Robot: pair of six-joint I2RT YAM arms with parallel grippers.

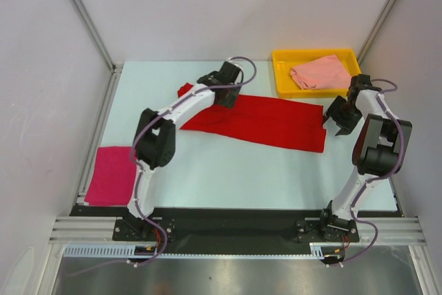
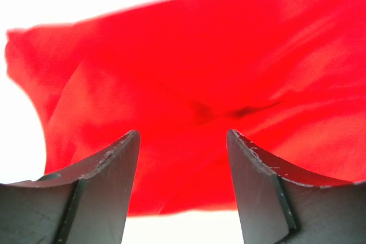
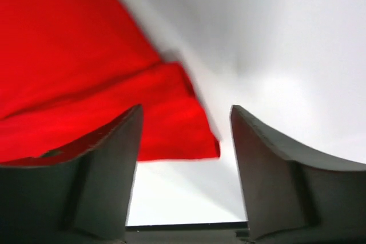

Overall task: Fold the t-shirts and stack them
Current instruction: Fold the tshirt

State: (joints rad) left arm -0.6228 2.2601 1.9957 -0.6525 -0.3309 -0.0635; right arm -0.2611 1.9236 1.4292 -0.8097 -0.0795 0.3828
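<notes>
A bright red t-shirt lies spread in a long band across the middle of the table. My left gripper hovers over its left end, jaws open with nothing between them; red cloth fills the left wrist view under my left gripper. My right gripper stands open just off the shirt's right end, whose corner shows between the jaws of my right gripper. A magenta t-shirt lies folded at the near left. A pale salmon t-shirt lies crumpled in the tray.
The yellow plastic tray stands at the back right. White walls close in the table on the left, back and right. A black rail bearing both arm bases runs along the near edge.
</notes>
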